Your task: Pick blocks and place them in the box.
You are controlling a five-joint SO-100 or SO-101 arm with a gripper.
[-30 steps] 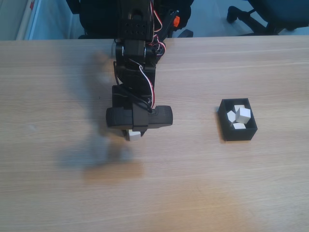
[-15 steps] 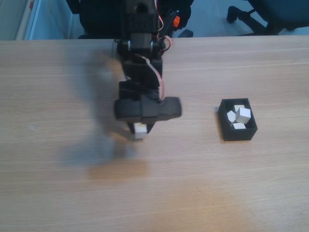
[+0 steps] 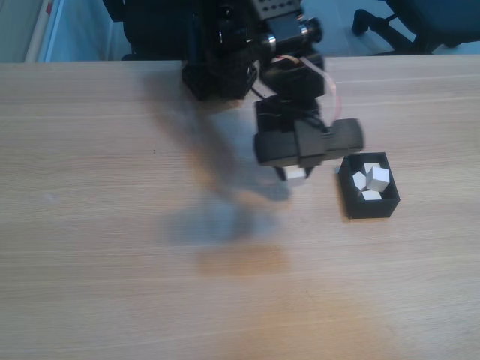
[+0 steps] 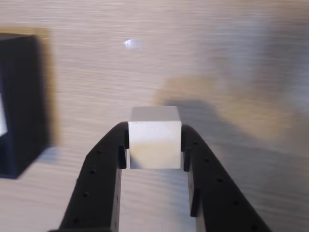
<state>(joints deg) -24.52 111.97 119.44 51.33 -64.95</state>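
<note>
A white block point(image 4: 154, 137) is clamped between the two black fingers of my gripper point(image 4: 154, 152), held above the wooden table. From the fixed view the same block point(image 3: 295, 174) peeks out under the gripper point(image 3: 297, 175), just left of the box point(image 3: 367, 206). The box is black and open-topped and holds four white blocks point(image 3: 378, 178). In the wrist view the box point(image 4: 19, 101) shows blurred at the left edge.
The arm's base point(image 3: 217, 45) stands at the table's far edge. Office chair legs point(image 3: 390, 22) show beyond the table at top right. Bare wood point(image 3: 112, 225) spreads left of and in front of the gripper.
The arm has swung right across the table with the block in its jaws, from the middle left to just beside the box. The box and its blocks have not moved.
</note>
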